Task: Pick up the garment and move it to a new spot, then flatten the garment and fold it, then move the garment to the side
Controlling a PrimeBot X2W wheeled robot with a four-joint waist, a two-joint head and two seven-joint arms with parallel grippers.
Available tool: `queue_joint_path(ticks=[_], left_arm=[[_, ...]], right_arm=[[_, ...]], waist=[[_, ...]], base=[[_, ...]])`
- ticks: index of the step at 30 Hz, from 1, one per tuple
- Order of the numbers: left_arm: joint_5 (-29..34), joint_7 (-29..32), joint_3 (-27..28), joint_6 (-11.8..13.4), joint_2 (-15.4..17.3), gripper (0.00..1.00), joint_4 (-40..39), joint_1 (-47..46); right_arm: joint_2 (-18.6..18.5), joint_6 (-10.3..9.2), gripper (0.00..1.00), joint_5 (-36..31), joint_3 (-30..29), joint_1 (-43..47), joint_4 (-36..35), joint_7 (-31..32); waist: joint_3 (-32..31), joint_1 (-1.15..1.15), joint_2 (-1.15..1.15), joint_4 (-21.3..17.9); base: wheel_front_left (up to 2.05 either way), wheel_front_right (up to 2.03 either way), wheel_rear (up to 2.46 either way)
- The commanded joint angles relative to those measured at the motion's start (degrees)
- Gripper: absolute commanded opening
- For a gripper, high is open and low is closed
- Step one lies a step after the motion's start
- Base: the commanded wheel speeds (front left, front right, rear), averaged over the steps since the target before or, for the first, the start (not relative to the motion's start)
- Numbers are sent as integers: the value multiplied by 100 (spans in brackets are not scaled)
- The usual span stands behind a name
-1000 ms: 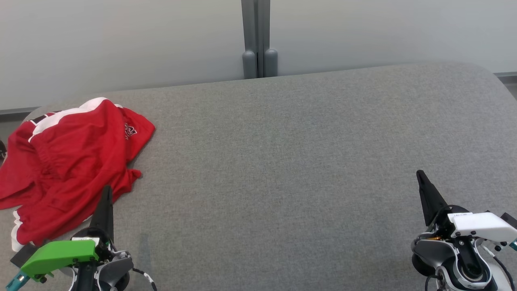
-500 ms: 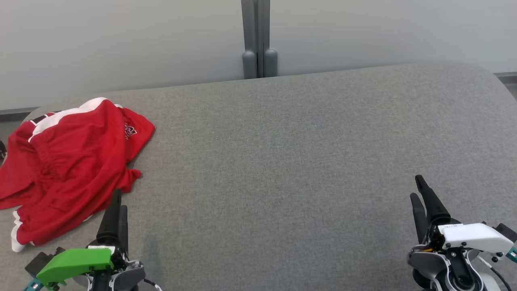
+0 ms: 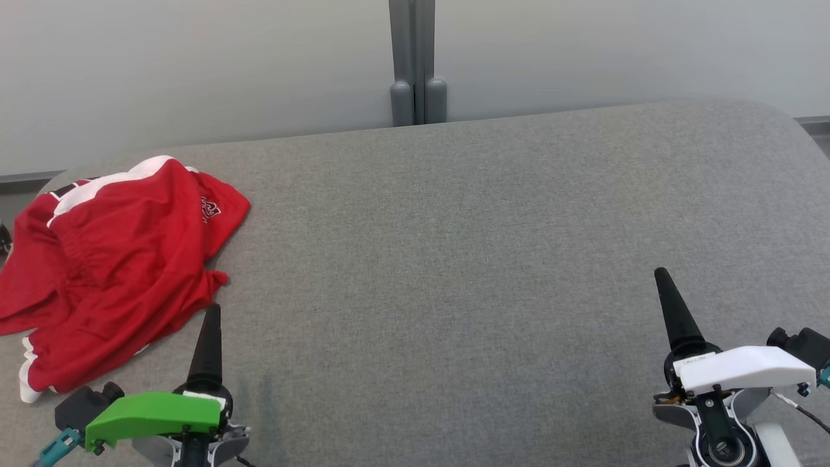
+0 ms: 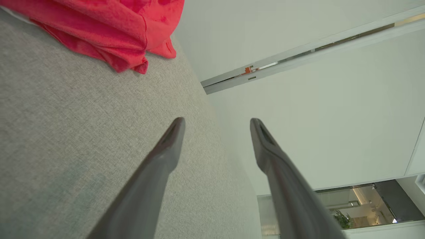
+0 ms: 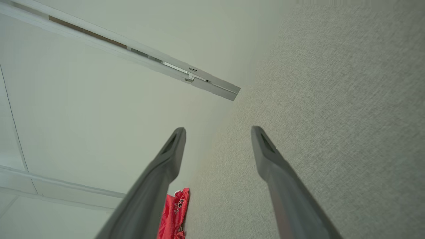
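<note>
The garment (image 3: 110,272) is a red pair of shorts with white trim, lying crumpled at the far left of the grey padded table (image 3: 454,246). My left gripper (image 3: 212,311) hovers just right of the garment's near edge, apart from it. In the left wrist view the left gripper (image 4: 217,121) is open and empty, with the garment (image 4: 109,30) ahead at upper left. My right gripper (image 3: 663,275) is at the lower right, far from the cloth. It is open and empty in the right wrist view (image 5: 218,130), where the garment (image 5: 174,212) shows small between the fingers.
A pale wall with a grey vertical post (image 3: 415,65) stands behind the table's far edge. The garment reaches the table's left rim, where a strip of dark floor (image 3: 13,185) shows. The table's right corner is rounded.
Both grippers have gone from shut to open. The left gripper has shifted right, off the garment's edge. The right gripper has moved slightly left. The garment lies as before.
</note>
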Motion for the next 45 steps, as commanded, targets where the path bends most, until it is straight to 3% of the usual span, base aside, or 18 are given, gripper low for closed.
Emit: queue_joint_path(ticks=[1, 18, 45], left_arm=[[335, -62, -39, 20, 46, 100, -109, -21], [2388, -417, -213, 174, 135, 100, -171, 142], [4453, -868, -497, 399, 266, 100, -66, 266]], right_arm=[[-58, 2, 100, -367, 28, -14, -157, -68], [-129, 3, 100, -2321, 205, 73, -231, -423], [-124, 3, 100, -4481, 227, 110, -244, -877]], waist=[[0, 0, 0, 5], [-27, 0, 0, 18], [-29, 0, 0, 38]], base=[[0, 0, 0], [0, 0, 0], [0, 0, 0]])
